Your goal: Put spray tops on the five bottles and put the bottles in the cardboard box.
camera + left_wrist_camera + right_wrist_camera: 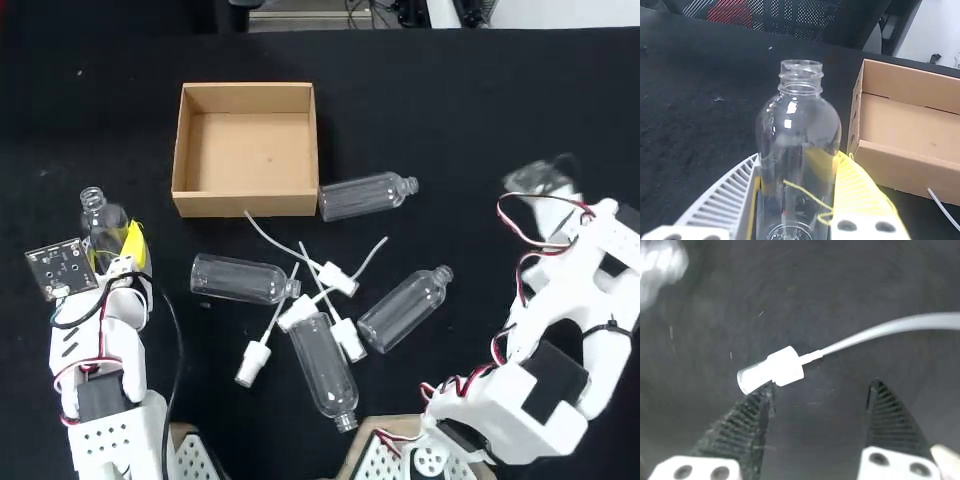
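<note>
A black table (480, 100) fills the scene, with the box (245, 205) open towards its far side. Other bottles (240, 280) and other tops (345, 338) lie jumbled in front of it.

The left gripper (799, 157) is closed around a bottle (799, 125) at the table's left edge, just beside the box's near left corner. The bottle runs along the fingers, base towards the wrist and bare, uncapped mouth pointing away. I cannot tell how far it leans from upright.

The right gripper (821, 386) is over the far right of the table, well apart from that bottle. Its jaws stand wide apart with nothing between them. A top (772, 371) lies just past the fingertips, its head touching or almost touching one tip. Its long tube runs crosswise, out beyond the line of the other tip. So the top's long axis lies across the gap, not along it, and the head sits off to one side, not centred.

In my judgement, the next step is for the right arm, clearly the nearer, to take this top. The jaws would need to shift sideways towards the head so that it sits between them. A straight closing here would likely nudge the head away or catch only the thin tube. The top then has to cross the table to the waiting mouth.
</note>
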`<state>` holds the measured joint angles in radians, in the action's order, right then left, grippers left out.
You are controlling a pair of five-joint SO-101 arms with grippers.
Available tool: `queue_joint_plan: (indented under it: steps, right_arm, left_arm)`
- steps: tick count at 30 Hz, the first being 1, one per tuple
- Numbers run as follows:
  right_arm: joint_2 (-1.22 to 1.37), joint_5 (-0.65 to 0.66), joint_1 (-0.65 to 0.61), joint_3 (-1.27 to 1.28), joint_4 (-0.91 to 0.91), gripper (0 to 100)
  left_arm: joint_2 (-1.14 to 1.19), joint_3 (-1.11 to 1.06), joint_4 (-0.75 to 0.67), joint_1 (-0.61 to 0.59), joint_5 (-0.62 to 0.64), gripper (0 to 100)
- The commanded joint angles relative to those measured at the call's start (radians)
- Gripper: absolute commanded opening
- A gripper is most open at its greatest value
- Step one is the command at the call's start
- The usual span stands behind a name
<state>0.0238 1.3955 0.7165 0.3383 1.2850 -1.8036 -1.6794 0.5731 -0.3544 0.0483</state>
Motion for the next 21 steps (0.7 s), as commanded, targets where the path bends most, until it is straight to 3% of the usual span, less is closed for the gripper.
queue_joint_plan:
  steps: [1,4,6,13,21]
  right_arm:
    - [0.008,0.434,0.02,-0.042,0.012,26.8]
    - [0.033,0.733,0.052,-0.041,0.012,26.8]
    - [0.039,0.833,0.064,-0.036,0.011,26.8]
    - [0.058,0.848,0.058,-0.008,-0.014,26.8]
    - [0.076,0.861,0.058,0.176,-0.299,26.8]
  left_arm:
    - [-0.009,-0.021,0.0,0.007,0.008,3]
    - [-0.009,-0.021,0.0,0.007,0.008,3]
    - [-0.009,-0.021,0.0,0.007,0.008,3]
    - [-0.009,-0.021,0.0,0.007,0.008,3]
    - [-0.009,-0.021,0.0,0.007,0.008,3]
